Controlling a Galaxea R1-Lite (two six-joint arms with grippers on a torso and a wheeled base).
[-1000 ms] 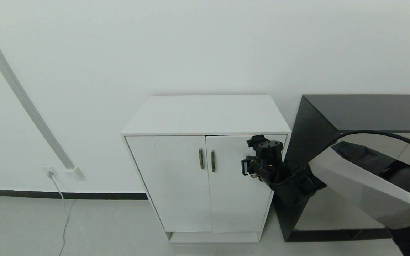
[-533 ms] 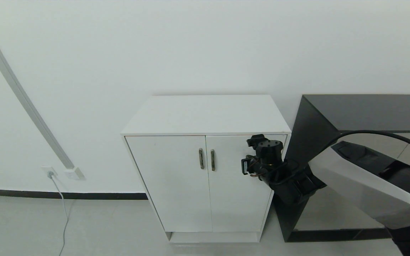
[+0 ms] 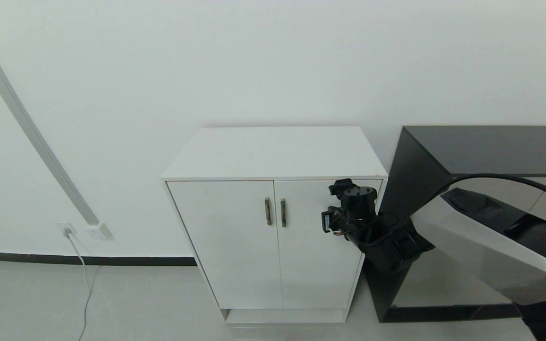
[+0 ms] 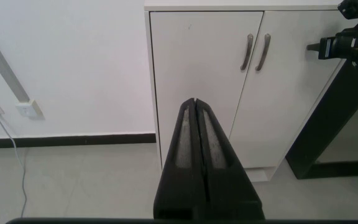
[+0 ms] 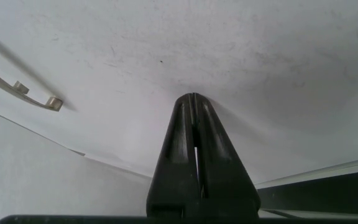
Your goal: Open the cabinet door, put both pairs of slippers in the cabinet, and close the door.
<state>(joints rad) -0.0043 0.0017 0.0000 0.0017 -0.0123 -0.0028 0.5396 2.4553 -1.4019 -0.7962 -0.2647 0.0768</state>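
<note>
- Over the last second the right door (image 3: pixel 315 265) went from slightly ajar, a dark gap showing under the cabinet top, to flush beside its twin; my right arm barely shifted.
- At far left, a pale conduit (image 3: pixel 31 132) ran slantwise down the white wall (image 3: pixel 273 57) to a socket (image 3: pixel 67 231), from which a thin cable (image 3: pixel 86 289) trailed onto the grey floor (image 3: pixel 64 303).
- My left gripper (image 4: pixel 194 101) hung low and well back from the cabinet, aimed toward the left door (image 3: pixel 225 241); its fingers were pressed together on nothing.
- At centre, the white cabinet (image 3: pixel 273 151) stood against the wall, between the socket and the dark unit, with both doors closed.
- Two slim upright handles (image 3: pixel 268 210) sat side by side where the doors met.
- My right gripper (image 5: pixel 194 96) was up at the right door's upper outer part, fingers closed and empty, its tip at the white panel; whether touching or just off it, I could not tell.
- At right, a dark unit (image 3: pixel 486 149) with a glossy front stood just beside the cabinet.
</note>
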